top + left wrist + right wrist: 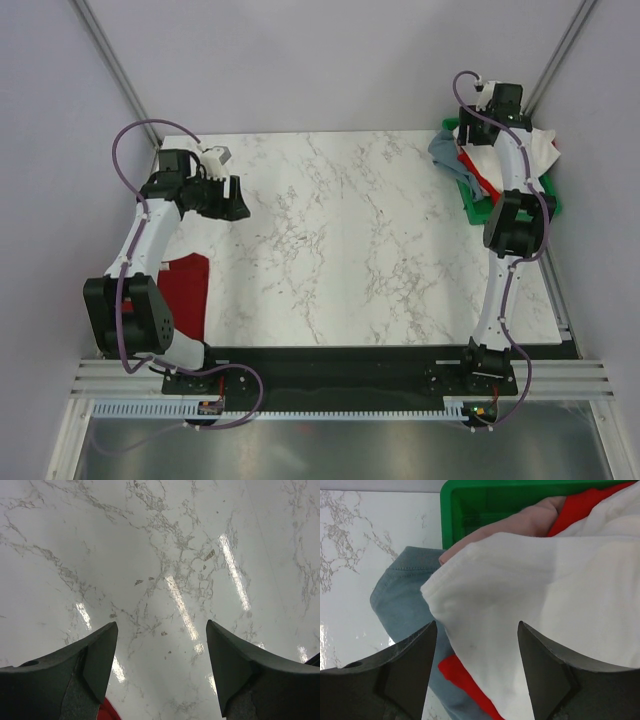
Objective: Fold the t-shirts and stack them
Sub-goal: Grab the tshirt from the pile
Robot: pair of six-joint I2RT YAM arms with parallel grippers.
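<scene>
The left gripper [160, 630] is open, its jaws wide apart with nothing between them, over bare marble desk [350, 250] at about 10 o'clock in the top view. The right gripper [477, 627] is also open and empty, its jaws spread just above the white t-shirt [545, 590]. Whether its fingertips touch the cloth I cannot tell.

The white t-shirt lies crumpled on top of a heap in the green bin [485, 500] at 2 o'clock on the desk. Red cloth [470, 685] shows under it, a pinkish piece [520, 525] behind it, and a grey-blue t-shirt [405, 595] spills over the bin's edge onto the marble. Another red t-shirt [185, 290] lies flat at the desk's 8 o'clock edge, partly hidden by the left arm [150, 230].

The left arm is bent at the elbow, with its wrist turned toward 3 o'clock. The right arm [510, 200] reaches toward 12 o'clock, over the bin.
</scene>
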